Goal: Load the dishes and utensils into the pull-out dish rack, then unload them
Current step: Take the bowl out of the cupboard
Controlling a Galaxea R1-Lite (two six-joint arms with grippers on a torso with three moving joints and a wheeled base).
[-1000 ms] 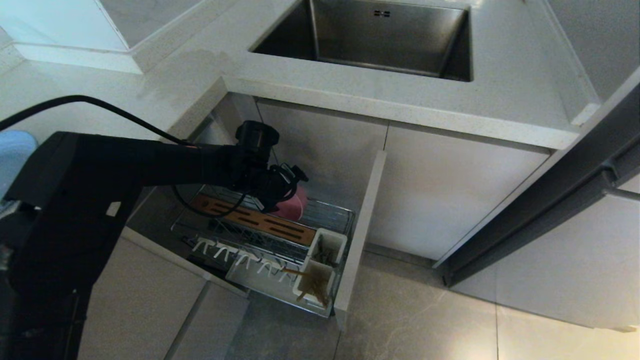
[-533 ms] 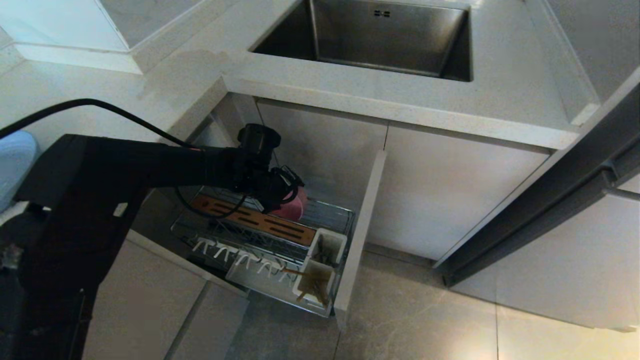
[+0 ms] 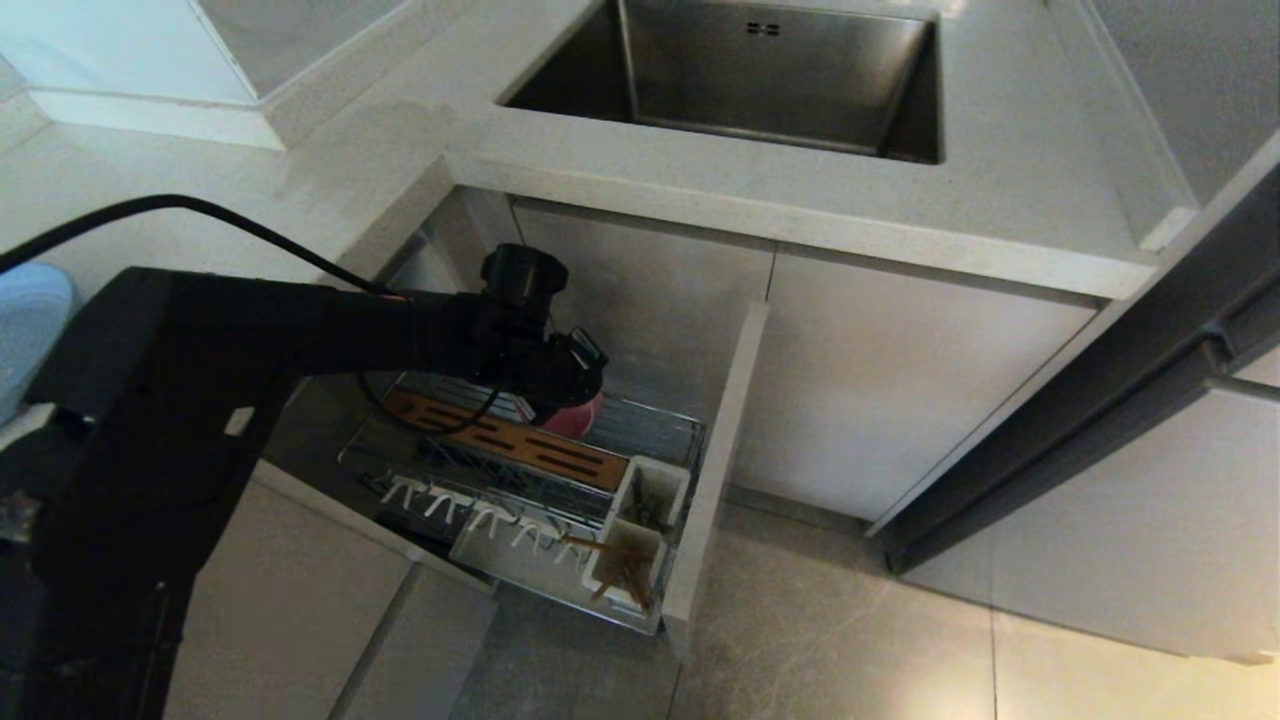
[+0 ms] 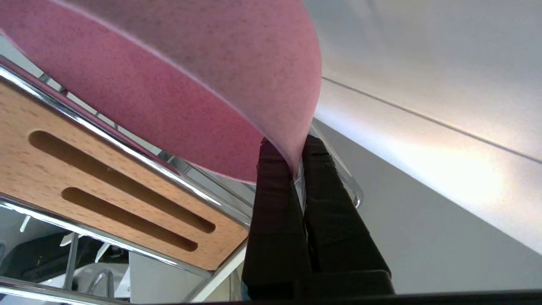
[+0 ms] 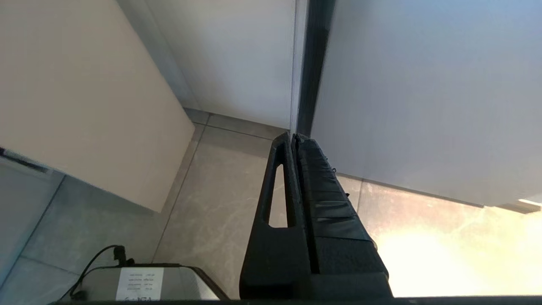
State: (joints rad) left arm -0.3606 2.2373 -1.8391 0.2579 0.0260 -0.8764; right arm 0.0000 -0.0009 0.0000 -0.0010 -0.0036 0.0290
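Note:
The pull-out dish rack [image 3: 655, 428] stands drawn out below the counter, with its wooden slotted strip [image 3: 510, 440] and white prongs [image 3: 470, 510]. The pink bowl [image 3: 578, 420] stands on edge at the rack's back. My left gripper [image 3: 582, 388] is shut on its rim. In the left wrist view both black fingers [image 4: 271, 182] pinch the thin rim of the bowl [image 4: 169, 84] above the wooden strip [image 4: 106, 169]. The chopsticks [image 3: 612, 562] lean in the nearer white cup [image 3: 628, 570]. The pale-blue plate [image 3: 28, 325] shows at the far left, partly behind my arm. The spoon is not clearly visible.
The rack's beige front panel [image 3: 718, 460] stands to the right of the basket. The counter edge [image 3: 780, 215] and steel sink [image 3: 760, 80] lie behind it. My right gripper [image 5: 293, 137] hangs shut over the tiled floor [image 5: 211, 199], beside a cabinet, outside the head view.
The left gripper's fingers have closed onto the pink bowl's rim. The arm has hardly shifted, and the rack and chopsticks lie as before.

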